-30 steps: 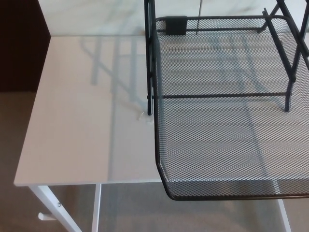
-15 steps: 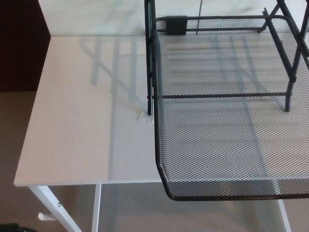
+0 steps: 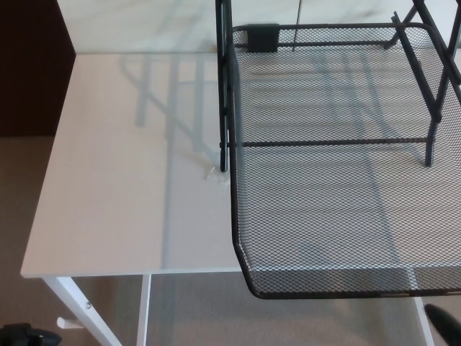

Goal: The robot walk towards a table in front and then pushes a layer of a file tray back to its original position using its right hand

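A black wire-mesh file tray layer [image 3: 338, 209] is slid out toward me, and its front rim [image 3: 346, 292] hangs past the white table's front edge [image 3: 130, 270]. The tray's black frame posts [image 3: 224, 86] stand at the back and sides. A small dark part of my right hand [image 3: 443, 324] shows at the bottom right corner, below and in front of the rim, apart from it. A sliver of my left hand [image 3: 25, 336] shows at the bottom left, below the table edge.
The white table top [image 3: 122, 158] spreads to the left of the tray, with a small pale scrap [image 3: 214, 174] by the frame's foot. White table legs [image 3: 79, 306] stand over beige carpet. A dark wall panel [image 3: 32, 65] is at upper left.
My right hand has come into view at the bottom right corner. My left hand shows a little more at the bottom left. The tray has not moved.
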You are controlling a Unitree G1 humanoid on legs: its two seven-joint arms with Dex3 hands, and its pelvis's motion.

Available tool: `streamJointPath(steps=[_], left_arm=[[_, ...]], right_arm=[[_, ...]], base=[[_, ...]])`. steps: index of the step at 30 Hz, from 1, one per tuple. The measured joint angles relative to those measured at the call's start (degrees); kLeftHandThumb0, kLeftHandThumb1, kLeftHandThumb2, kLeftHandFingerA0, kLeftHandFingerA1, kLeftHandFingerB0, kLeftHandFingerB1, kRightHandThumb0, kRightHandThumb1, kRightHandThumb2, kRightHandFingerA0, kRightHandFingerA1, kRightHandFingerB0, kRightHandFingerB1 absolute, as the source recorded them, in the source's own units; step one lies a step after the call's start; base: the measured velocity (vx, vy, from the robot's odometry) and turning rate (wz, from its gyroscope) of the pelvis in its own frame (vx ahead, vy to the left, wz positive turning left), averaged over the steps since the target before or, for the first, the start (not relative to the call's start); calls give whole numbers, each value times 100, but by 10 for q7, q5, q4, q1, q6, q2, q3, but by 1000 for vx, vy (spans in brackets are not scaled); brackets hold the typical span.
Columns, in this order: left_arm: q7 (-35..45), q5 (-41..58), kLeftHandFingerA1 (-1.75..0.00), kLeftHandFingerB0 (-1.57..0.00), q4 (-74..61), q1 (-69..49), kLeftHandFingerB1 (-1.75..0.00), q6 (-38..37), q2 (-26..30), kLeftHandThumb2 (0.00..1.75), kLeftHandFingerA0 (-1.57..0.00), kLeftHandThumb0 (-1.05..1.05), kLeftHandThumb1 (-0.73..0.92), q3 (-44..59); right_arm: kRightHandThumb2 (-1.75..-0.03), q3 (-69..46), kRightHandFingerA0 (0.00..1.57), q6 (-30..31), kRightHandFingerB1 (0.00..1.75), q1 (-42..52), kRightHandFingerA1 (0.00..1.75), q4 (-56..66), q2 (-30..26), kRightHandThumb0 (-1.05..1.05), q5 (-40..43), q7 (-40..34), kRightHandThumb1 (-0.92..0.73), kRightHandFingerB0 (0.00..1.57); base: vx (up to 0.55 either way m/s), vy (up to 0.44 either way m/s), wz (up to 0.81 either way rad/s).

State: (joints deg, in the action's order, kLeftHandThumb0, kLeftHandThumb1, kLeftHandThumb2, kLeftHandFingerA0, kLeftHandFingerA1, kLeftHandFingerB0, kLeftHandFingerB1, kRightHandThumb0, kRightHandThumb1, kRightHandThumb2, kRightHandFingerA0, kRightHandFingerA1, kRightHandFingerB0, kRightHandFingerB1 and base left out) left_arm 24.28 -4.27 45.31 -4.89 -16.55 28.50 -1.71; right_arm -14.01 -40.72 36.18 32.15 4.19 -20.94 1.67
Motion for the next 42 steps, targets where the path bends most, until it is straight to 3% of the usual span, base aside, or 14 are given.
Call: streamJointPath(steps=[6,7,8,11,12,13,14,20,21,27,28,29,30,42], left_arm=[[0,0,-42,-48,0,3,-36,0,0,58,-66,-46,57,0],[0,0,-52,-42,0,2,-46,0,0,77,-58,-53,49,0],[0,0,-52,-42,0,2,-46,0,0,77,-58,-53,49,0],[1,0,-52,-42,0,2,-46,0,0,78,-57,-52,50,0],[1,0,-52,-42,0,2,-46,0,0,77,-58,-52,49,0],[1,0,-52,-42,0,2,-46,0,0,77,-58,-52,49,0],[1,0,-52,-42,0,3,-46,0,0,78,-58,-52,50,0],[2,0,-52,-42,-1,5,-46,0,0,78,-57,-53,49,-1],[2,0,-52,-42,-1,5,-46,0,0,78,-58,-53,49,-1],[2,0,-52,-41,-2,6,-46,0,0,77,-58,-53,49,-1],[2,0,-42,-49,-2,6,-36,0,0,58,-66,-46,57,-1],[2,0,-42,-49,-3,6,-36,0,0,58,-66,-46,57,-1],[2,0,-53,-44,-3,7,-47,0,0,77,-60,-52,49,-1],[2,-1,-53,-43,-11,9,-46,1,3,77,-60,-52,50,-6]], right_arm=[[-56,26,0,0,2,-12,0,0,0,13,-55,0,-25,0],[-56,30,0,0,4,-14,0,0,0,13,-64,0,-22,0],[-67,35,0,0,0,-16,10,0,0,13,-75,0,-38,0],[-67,48,0,1,0,-24,10,0,0,11,-104,0,-38,0],[-55,51,0,1,3,-26,0,0,-1,10,-111,0,-19,0],[-55,55,0,2,3,-29,0,0,-1,10,-121,0,-19,0],[-67,58,0,3,5,-32,13,-1,-1,8,-127,0,-36,0],[-67,88,0,10,1,-58,8,-4,-3,5,-188,-1,-39,0],[-55,92,0,12,5,-62,0,-5,-4,2,-198,-1,-18,0],[-55,120,0,23,5,-82,0,-14,-10,-1,-253,-5,-14,1],[-55,125,0,26,5,-85,0,-17,-12,-1,-264,-6,-15,1],[-55,130,0,28,5,-89,0,-20,-14,-1,-275,-8,-15,1],[-55,135,0,31,8,-91,0,-23,-15,-3,-284,-9,-18,0],[-47,205,0,78,13,-119,0,-57,-31,-7,-405,-30,-21,0]], base=[[0,0,0],[0,0,0],[0,0,0],[0,0,0],[0,0,0],[0,0,0],[0,0,0],[0,0,0],[0,0,0],[0,0,0],[0,0,0],[0,0,0],[0,0,0],[0,0,0]])
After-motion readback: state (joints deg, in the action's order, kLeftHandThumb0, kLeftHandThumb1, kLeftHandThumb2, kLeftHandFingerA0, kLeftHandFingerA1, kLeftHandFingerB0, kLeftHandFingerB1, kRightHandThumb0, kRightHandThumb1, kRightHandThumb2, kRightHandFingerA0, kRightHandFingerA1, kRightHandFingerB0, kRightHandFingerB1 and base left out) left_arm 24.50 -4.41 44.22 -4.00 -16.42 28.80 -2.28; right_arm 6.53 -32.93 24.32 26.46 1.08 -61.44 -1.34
